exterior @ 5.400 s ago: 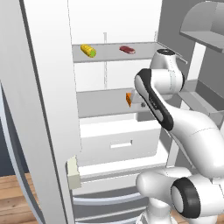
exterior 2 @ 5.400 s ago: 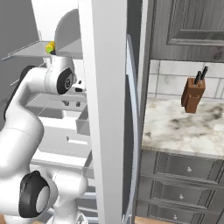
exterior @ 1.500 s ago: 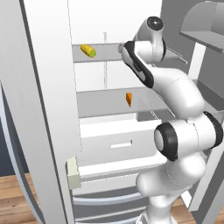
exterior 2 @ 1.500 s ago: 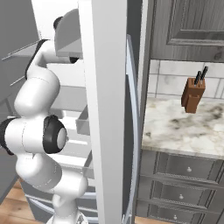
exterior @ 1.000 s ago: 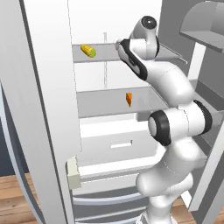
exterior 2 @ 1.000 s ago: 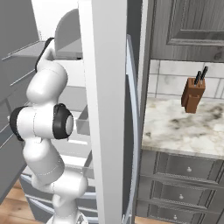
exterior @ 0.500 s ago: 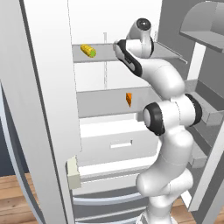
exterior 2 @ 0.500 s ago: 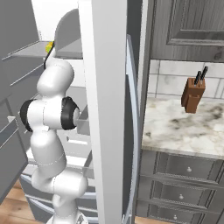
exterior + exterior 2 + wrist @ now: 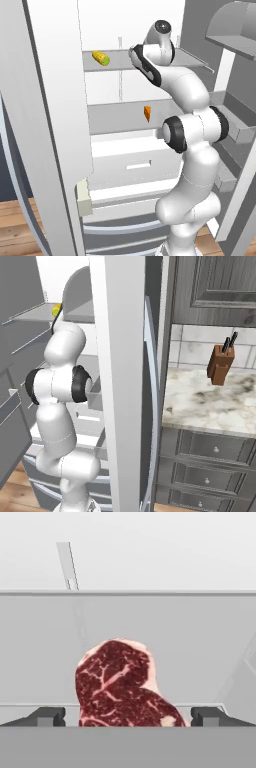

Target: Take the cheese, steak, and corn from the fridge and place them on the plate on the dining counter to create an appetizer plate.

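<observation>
While the fridge (image 9: 55, 125) stands open, its pale grey shelves fill the frame's centre: corn (image 9: 101, 58) at upper left, cheese (image 9: 147, 113) mid-frame on the shelf below. Reaching up to the top shelf, the arm holds its tool (image 9: 128, 717) spread wide, the steak (image 9: 122, 684) lying between the fingertips (image 9: 47, 716), ungripped.

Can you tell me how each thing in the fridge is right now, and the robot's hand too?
Tall white fridge: door open.
Dark red marbled steak: flat on the shelf, between the fingertips, not gripped.
Yellow corn cob: lying on the top shelf.
Orange cheese wedge: on the middle shelf.
Two-finger gripper: open.
</observation>
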Controlling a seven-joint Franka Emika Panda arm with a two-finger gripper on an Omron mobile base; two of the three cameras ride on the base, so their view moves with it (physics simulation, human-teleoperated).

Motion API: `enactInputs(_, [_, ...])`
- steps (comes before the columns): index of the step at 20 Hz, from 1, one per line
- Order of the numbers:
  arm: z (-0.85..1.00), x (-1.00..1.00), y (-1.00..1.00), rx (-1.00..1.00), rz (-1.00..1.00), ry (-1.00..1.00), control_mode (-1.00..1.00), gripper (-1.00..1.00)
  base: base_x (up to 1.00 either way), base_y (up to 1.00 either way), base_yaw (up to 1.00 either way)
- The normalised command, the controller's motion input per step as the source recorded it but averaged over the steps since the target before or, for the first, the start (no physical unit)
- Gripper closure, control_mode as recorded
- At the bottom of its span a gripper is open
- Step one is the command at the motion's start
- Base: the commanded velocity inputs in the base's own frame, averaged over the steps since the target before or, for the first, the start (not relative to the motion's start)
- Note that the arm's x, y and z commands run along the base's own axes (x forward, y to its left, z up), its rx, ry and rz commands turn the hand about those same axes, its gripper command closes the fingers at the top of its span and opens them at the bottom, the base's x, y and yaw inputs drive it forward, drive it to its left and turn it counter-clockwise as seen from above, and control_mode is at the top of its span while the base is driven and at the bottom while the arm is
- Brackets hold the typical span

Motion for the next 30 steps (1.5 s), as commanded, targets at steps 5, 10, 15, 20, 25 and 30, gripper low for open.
enactInputs(5, [-0.54, 0.01, 0.00, 0.00, 0.00, 0.03, -1.00, 1.00, 0.00, 0.00, 0.00])
enactInputs(10, [-0.44, 0.01, 0.00, 0.00, 0.00, 0.06, -1.00, 1.00, 0.00, 0.00, 0.00])
enactInputs(15, [-0.46, -0.68, 0.21, -0.02, 0.00, 0.00, -1.00, 1.00, 0.00, 0.00, 0.00])
enactInputs(20, [-0.52, -0.93, 0.28, -0.01, 0.00, -0.10, -1.00, 1.00, 0.00, 0.00, 0.00])
enactInputs(25, [-0.26, -1.00, 0.10, 0.00, 0.00, -0.17, -1.00, 1.00, 0.00, 0.00, 0.00])
enactInputs(30, [0.00, -1.00, 0.00, 0.00, -0.01, -0.11, -1.00, 1.00, 0.00, 0.00, 0.00])
